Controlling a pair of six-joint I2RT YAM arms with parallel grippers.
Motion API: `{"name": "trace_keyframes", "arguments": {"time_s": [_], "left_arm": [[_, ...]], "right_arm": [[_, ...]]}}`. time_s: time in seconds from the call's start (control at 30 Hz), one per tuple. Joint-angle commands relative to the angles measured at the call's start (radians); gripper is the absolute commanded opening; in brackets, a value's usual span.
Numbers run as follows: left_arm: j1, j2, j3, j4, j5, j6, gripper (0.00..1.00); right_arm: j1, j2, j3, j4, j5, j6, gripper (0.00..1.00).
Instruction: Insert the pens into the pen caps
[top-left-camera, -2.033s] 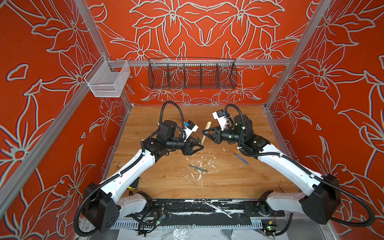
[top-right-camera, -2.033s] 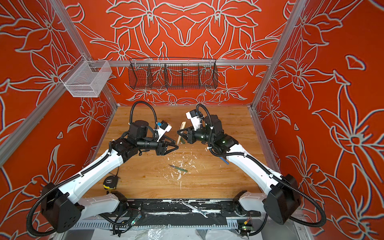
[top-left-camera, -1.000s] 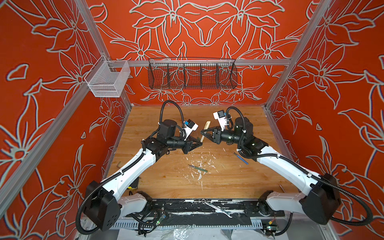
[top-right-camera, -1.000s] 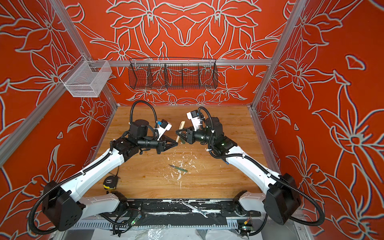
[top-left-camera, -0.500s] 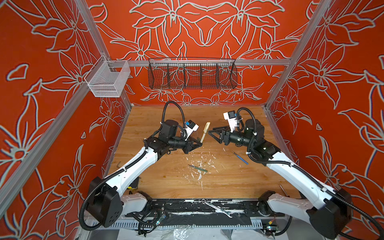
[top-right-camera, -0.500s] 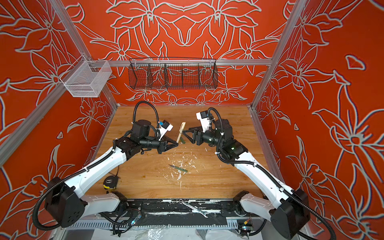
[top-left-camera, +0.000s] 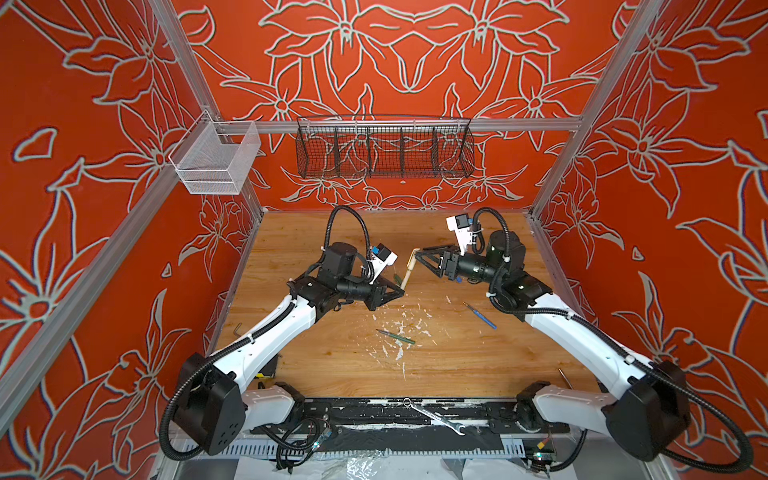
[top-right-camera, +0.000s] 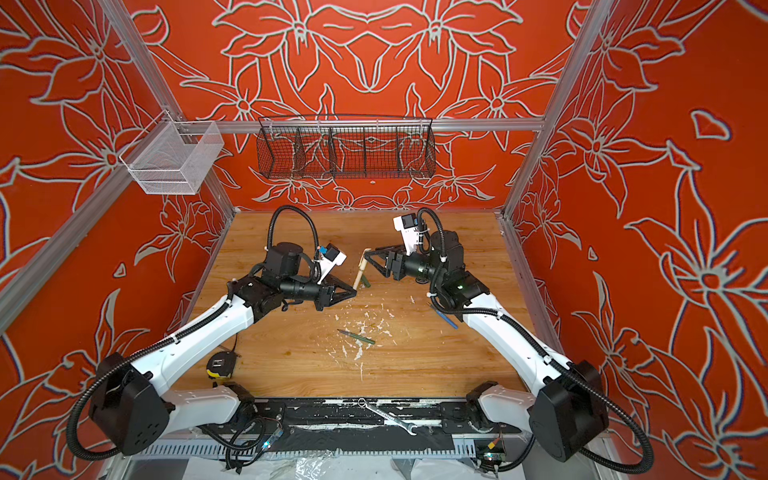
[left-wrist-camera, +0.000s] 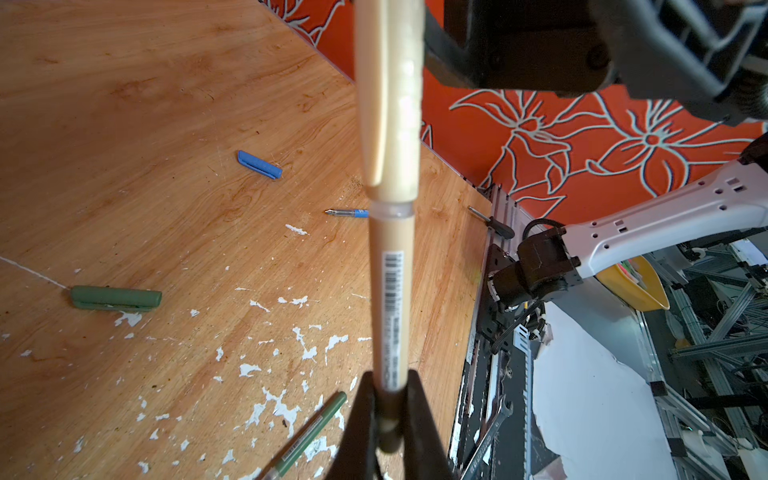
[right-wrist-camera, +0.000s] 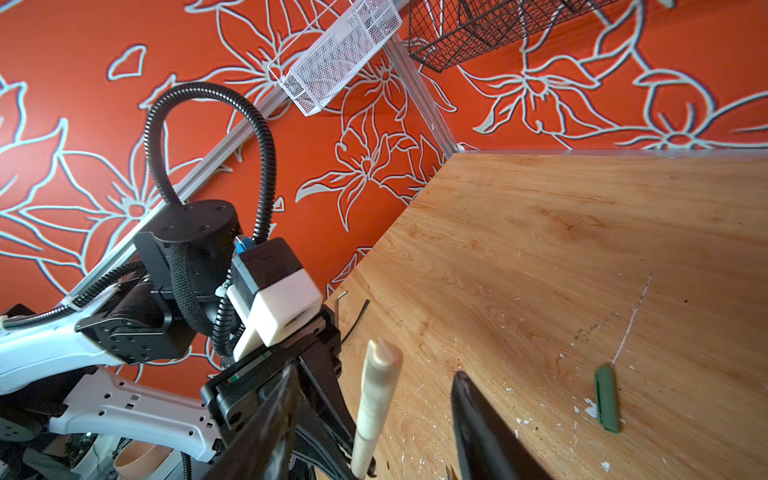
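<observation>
Beige pen (left-wrist-camera: 392, 291), clamped in the jaws of the left gripper (left-wrist-camera: 388, 395): smooth, matt plastic. Table (left-wrist-camera: 124, 104) beneath the jaws: grained wood, scuffed, flecked white. Green cap (left-wrist-camera: 116, 298): matt plastic.

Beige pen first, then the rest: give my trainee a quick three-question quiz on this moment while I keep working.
1. True or false: the beige pen held by the left gripper has its beige cap on.
2. The right gripper is: A) shut on the beige cap; B) open, with its fingers either side of that cap; C) shut and empty.
3. Fill in: the pens lying uncapped on the table are ___ and ___.
Key: 1 true; 2 B; 3 the green pen and the blue pen.
</observation>
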Motion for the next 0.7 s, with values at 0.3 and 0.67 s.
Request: {"name": "trace_keyframes", "arguments": {"time_s": [0.3,0.67], "left_arm": [[0.003,-0.005,0.001,0.028,0.028,0.001,0.00],[0.002,0.017,0.016,0.022,0.007,-0.008,0.00]], "right_arm": [[-0.002,0.076,0.060,0.069,-0.056,0.048,0.53],[-0.002,0.104,0.054,0.111,-0.087,0.071,0.36]]}}
